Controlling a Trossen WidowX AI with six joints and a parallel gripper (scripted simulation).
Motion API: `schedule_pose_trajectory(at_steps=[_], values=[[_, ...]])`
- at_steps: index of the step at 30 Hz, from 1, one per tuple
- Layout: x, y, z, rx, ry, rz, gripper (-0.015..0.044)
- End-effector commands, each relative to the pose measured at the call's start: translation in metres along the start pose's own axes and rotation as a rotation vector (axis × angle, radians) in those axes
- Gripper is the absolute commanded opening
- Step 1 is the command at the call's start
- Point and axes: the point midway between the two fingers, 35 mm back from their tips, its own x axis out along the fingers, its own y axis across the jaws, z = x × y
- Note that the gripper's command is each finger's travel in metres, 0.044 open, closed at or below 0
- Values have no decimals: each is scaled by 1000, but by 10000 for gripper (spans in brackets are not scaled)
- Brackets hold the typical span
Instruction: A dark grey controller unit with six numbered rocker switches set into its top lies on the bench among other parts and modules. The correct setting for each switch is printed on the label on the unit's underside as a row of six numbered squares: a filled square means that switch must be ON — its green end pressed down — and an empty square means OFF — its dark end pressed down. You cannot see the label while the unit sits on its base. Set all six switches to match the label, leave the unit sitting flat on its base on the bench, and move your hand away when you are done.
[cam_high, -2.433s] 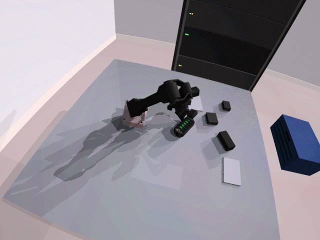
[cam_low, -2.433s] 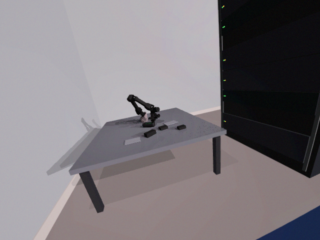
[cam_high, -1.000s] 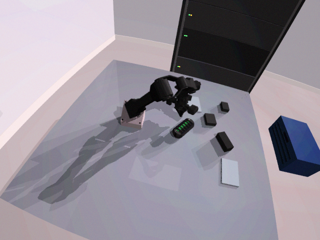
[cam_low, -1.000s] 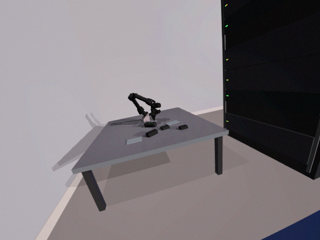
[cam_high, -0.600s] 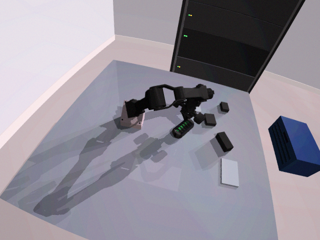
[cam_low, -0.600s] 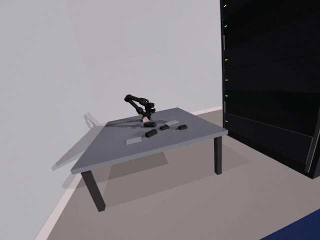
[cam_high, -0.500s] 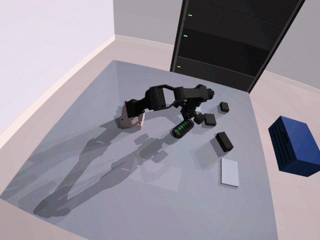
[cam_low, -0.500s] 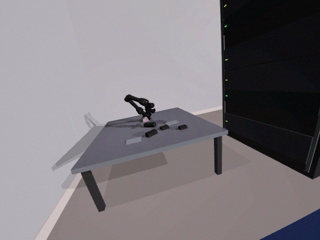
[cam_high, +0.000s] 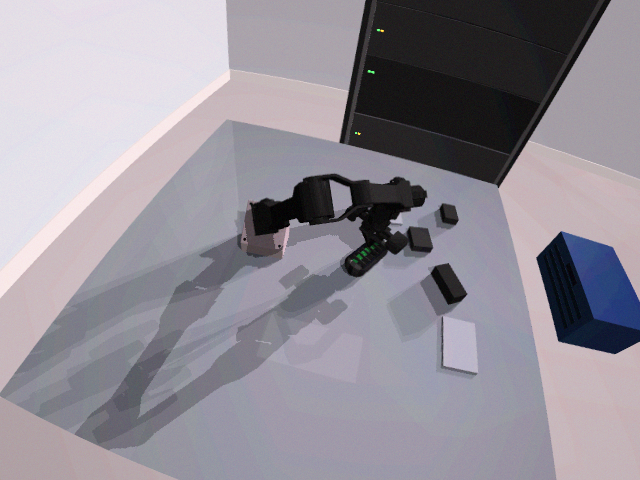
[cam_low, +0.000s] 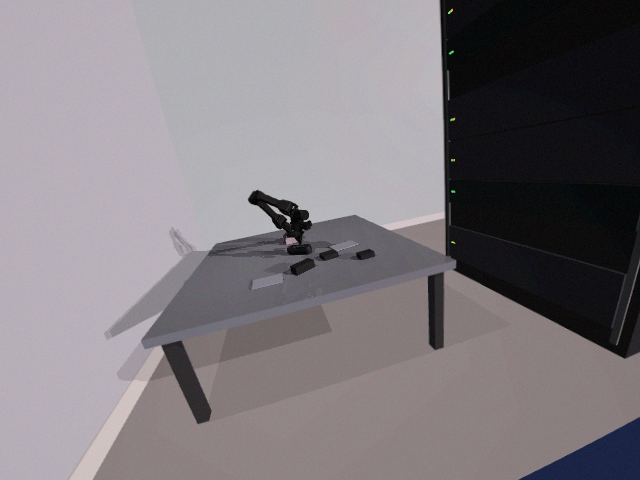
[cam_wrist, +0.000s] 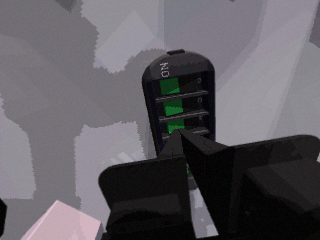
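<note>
The dark grey controller unit sits on the bench with its switches facing up; its underside label is hidden. In the wrist view, the green ends of three rockers show on the left, beneath the ON marking at the far end. The nearer rockers are mostly hidden by the fingers, and I cannot tell clearly which ends are pressed. My gripper is shut and empty. Its tips overlap the middle of the switch row in the wrist view; contact is unclear.
Dark blocks and a white plate lie beyond the unit. Another pale plate lies near the arm. The pinkish block is by the arm's base. A rack and blue box stand off the bench.
</note>
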Motion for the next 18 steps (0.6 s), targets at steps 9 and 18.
schedule_pose_trajectory(at_steps=[9, 18], values=[[18, 1, 0, -10, 9, -3, 0], [20, 1, 0, -10, 9, -3, 0]])
